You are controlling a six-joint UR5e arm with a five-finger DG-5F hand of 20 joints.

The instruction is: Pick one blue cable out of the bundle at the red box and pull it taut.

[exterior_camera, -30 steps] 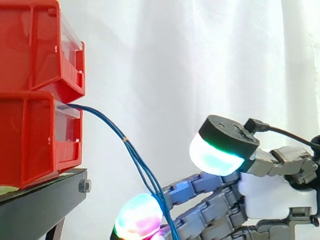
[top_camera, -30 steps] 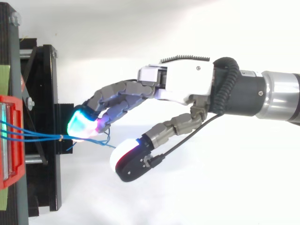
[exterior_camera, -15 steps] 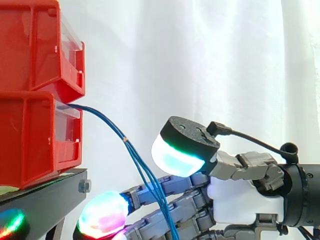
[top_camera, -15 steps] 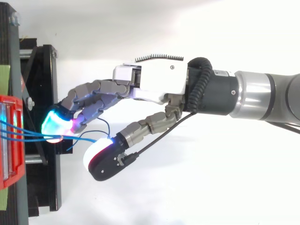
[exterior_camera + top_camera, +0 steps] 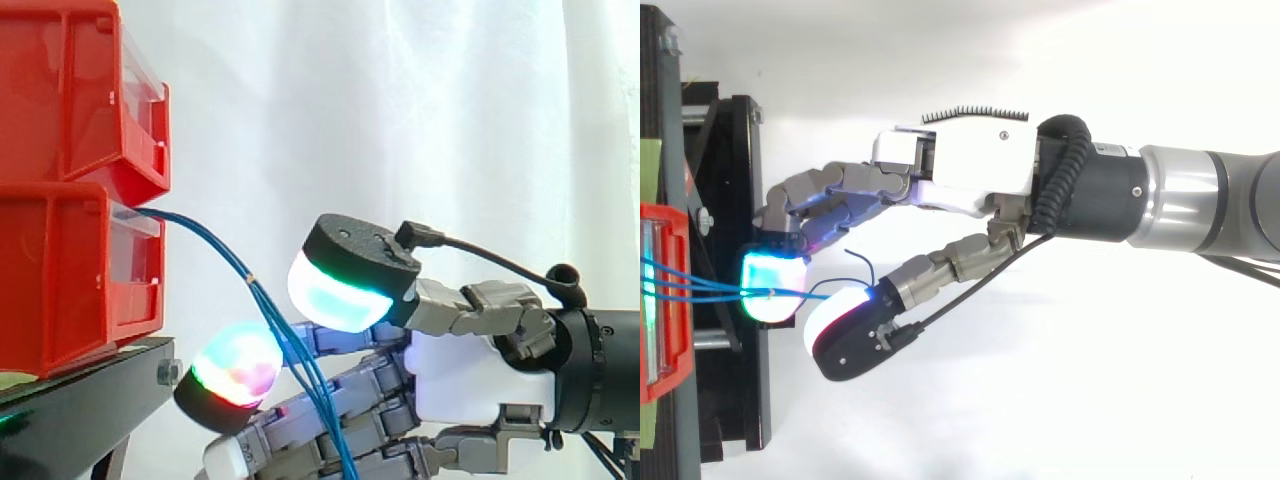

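Several thin blue cables (image 5: pixel 225 255) leave the front of the lower red box (image 5: pixel 60 270) and droop down to the right in a bundle. In the top view the cables (image 5: pixel 700 290) run right from the box, and one loose end (image 5: pixel 862 268) curls up near the thumb. My hand (image 5: pixel 470 380) reaches in from the right, and its palm (image 5: pixel 960 170) is level with the bundle. One fingertip pad (image 5: pixel 235 365) glows green and red just left of the cables. The thumb pad (image 5: pixel 345 285) hovers to their right. The bundle passes through the gap between them, and I see no pinch.
A second red bin (image 5: pixel 70 90) is stacked on the lower one. Both stand on a black stand (image 5: pixel 90 400), whose edge (image 5: pixel 735 200) lies just under my fingertips. The white curtain hangs behind.
My hand moved left toward the box. One finger then rose and curled so that its pad sits beside the cables, and the thumb came closer to the bundle.
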